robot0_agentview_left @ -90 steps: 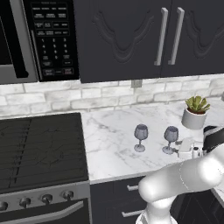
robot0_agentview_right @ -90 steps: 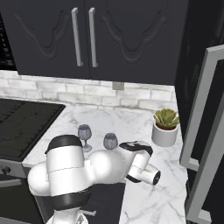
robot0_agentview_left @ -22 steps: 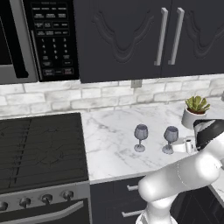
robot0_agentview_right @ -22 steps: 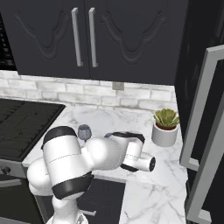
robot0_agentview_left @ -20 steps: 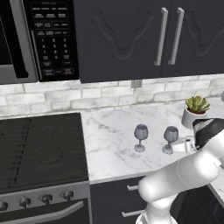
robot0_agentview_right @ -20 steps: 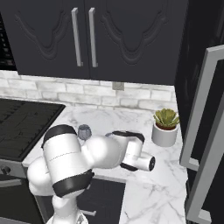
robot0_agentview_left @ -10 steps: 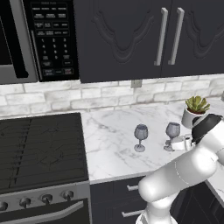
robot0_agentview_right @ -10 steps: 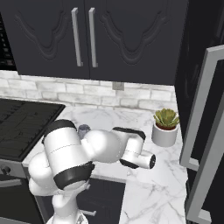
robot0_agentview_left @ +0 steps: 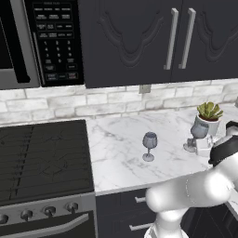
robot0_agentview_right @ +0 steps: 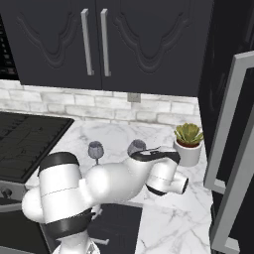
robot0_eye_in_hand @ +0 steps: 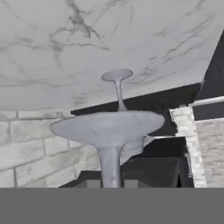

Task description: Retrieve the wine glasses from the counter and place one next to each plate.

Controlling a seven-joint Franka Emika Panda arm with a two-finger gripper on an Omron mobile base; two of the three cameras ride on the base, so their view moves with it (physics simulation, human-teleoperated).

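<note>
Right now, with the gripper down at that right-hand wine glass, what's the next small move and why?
Probably a short straight lift. The gripper looks shut on the stem of the right wine glass, whose foot sits low by the marble counter. Rising first keeps it clear of the potted succulent and the other glass.

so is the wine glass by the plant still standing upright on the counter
No: the glass near the plant is bowl up but slightly tilted, foot lifted off the counter. The pincer is shut on its stem.
</note>
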